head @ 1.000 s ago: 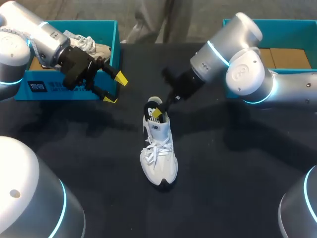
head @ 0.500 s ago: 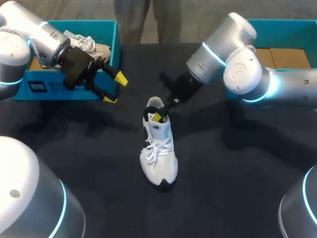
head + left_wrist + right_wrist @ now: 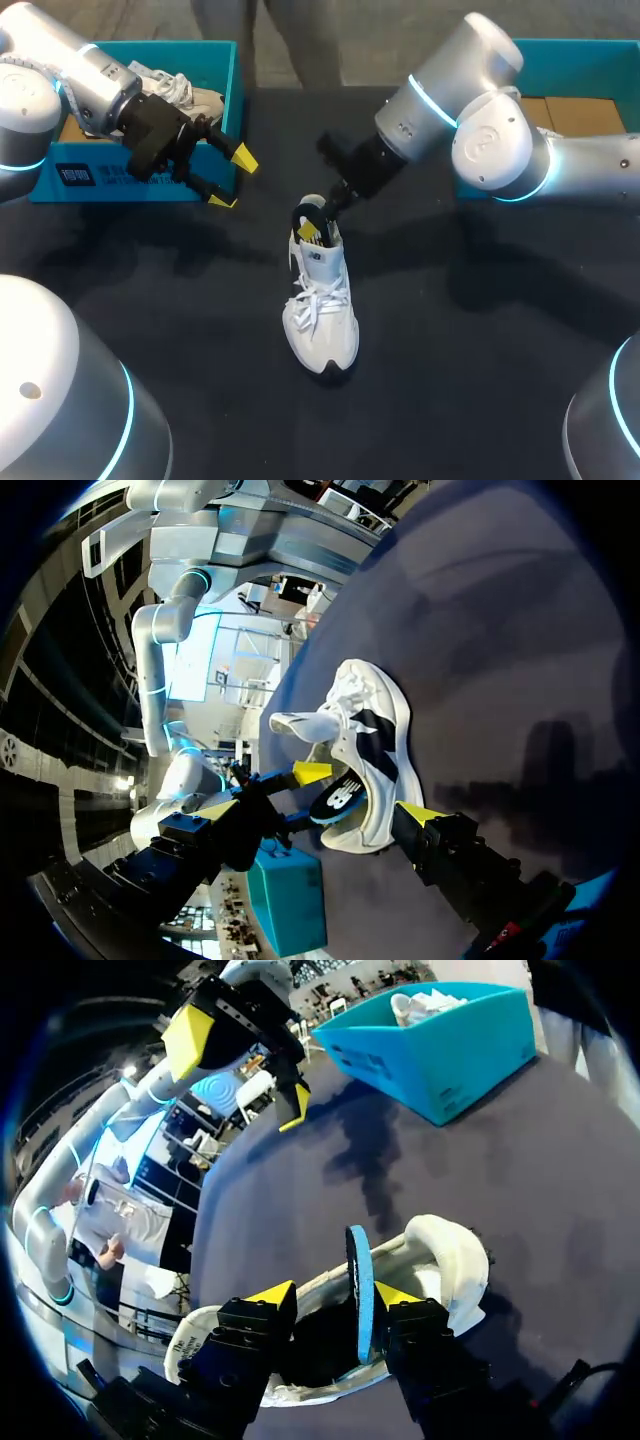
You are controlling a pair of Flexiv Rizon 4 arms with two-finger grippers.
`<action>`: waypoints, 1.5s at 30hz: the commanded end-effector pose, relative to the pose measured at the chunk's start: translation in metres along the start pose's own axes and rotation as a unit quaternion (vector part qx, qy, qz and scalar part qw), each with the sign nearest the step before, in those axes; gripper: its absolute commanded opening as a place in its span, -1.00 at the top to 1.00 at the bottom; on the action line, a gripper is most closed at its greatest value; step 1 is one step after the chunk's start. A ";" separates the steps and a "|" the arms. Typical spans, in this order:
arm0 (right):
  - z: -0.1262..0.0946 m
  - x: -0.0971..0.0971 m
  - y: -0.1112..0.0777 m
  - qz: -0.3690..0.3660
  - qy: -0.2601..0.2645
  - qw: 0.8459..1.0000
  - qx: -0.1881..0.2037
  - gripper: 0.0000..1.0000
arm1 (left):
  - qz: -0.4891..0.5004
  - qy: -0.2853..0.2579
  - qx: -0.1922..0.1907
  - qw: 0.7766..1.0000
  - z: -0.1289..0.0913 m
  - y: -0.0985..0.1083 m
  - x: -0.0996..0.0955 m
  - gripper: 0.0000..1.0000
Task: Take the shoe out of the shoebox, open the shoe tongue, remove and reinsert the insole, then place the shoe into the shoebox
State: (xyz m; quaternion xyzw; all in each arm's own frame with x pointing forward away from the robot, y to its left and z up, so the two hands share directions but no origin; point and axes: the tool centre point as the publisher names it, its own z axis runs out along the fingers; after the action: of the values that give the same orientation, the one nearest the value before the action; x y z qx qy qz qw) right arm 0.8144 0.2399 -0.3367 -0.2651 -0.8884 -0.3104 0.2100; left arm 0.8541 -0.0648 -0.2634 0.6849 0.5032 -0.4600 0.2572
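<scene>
— What is different on the table?
— Only the insole in the shoe and the right arm. Over the last second its wrist draws a little up and back, toward the far edge, and the elbow joint rises with it.
— And the right pincer?
— Half a second ago it dips deeper into the heel opening of the shoe. Now its yellow tip is back up a touch and sits slightly nearer my left.
</scene>
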 end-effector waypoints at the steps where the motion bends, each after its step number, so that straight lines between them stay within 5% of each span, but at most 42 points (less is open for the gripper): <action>1: -0.003 0.001 0.001 0.000 -0.005 1.000 -0.001 0.05 | 0.001 0.000 0.000 1.000 0.001 0.000 0.000 -1.00; 13: -0.001 -0.009 0.008 0.003 -0.018 1.000 -0.004 0.21 | 0.001 0.000 0.000 1.000 0.001 0.000 0.000 -1.00; 16: 0.002 -0.012 0.006 0.010 -0.023 1.000 -0.003 1.00 | 0.001 0.000 0.000 1.000 0.001 0.000 0.000 -1.00; 36: 0.019 -0.008 -0.020 0.032 -0.021 0.998 0.042 1.00 | 0.001 0.000 0.000 1.000 0.001 0.000 0.000 -1.00; 38: 0.016 -0.008 -0.018 0.031 -0.023 0.999 0.038 0.33 | 0.001 0.000 0.000 1.000 0.001 0.000 0.000 -1.00; 40: 0.013 -0.007 -0.016 0.028 -0.027 0.999 0.034 0.07 | 0.001 0.000 0.000 1.000 0.001 0.000 0.000 -1.00; 43: 0.010 -0.007 -0.013 0.025 -0.031 0.999 0.032 -0.05 | 0.001 0.000 0.000 1.000 0.001 0.000 0.000 -1.00; 45: 0.008 -0.006 -0.011 0.022 -0.034 0.999 0.030 -0.36 | 0.001 0.000 0.000 1.000 0.001 0.000 0.000 -1.00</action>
State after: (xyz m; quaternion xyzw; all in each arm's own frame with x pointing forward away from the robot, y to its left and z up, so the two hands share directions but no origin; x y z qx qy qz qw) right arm 0.8128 0.2369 -0.3552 -0.2878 -0.8967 -0.2711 0.1991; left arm 0.8541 -0.0648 -0.2634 0.6849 0.5032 -0.4600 0.2572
